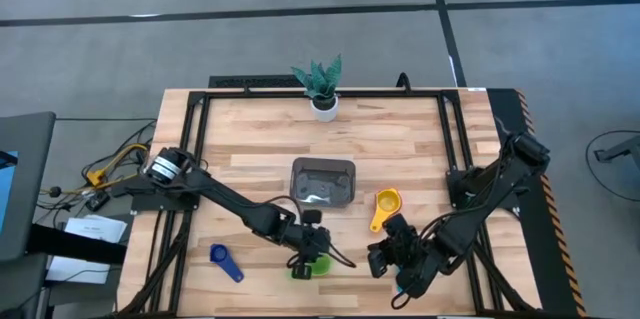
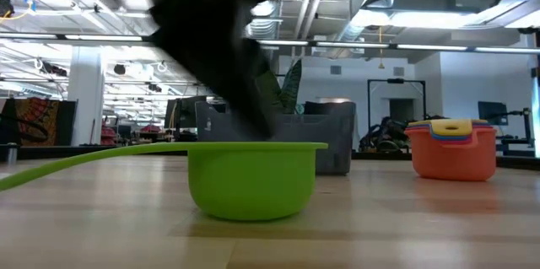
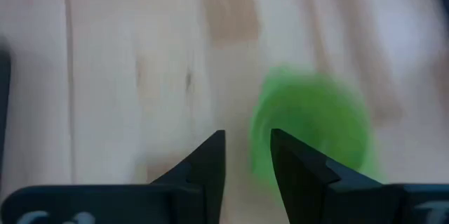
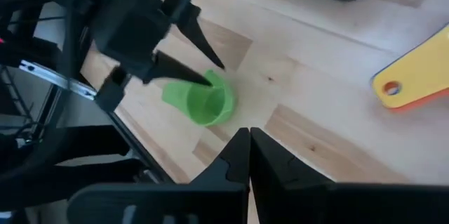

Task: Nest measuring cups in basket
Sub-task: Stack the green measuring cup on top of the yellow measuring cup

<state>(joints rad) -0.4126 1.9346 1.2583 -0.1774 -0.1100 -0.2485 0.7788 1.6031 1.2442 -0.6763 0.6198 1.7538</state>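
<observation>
The green measuring cup (image 1: 314, 268) stands upright on the table near its near edge, its long flat handle (image 2: 84, 158) level. My left gripper (image 3: 248, 143) is open by a narrow gap and points down at the cup's rim (image 4: 210, 81). My right gripper (image 4: 249, 138) is shut and hovers over bare wood to the right of the green cup (image 4: 205, 102). A nested stack of cups (image 2: 451, 147), orange outside and yellow on top, rests on the table right of the basket (image 1: 322, 181). A dark blue cup (image 1: 225, 261) lies apart to the left. My left gripper comes at the green cup from above, slanting, with one fingertip (image 4: 202, 76) over the rim on the basket side. I cannot tell whether that finger touches the cup. The cup sits flat on the table.
A white-potted plant (image 1: 322, 94) stands at the table's far edge, behind the basket. The dark grey basket (image 2: 325, 138) sits at the table's middle. Bare wood lies between the green cup and the yellow-topped stack (image 1: 386, 205). Cables and a black frame run along the table's sides.
</observation>
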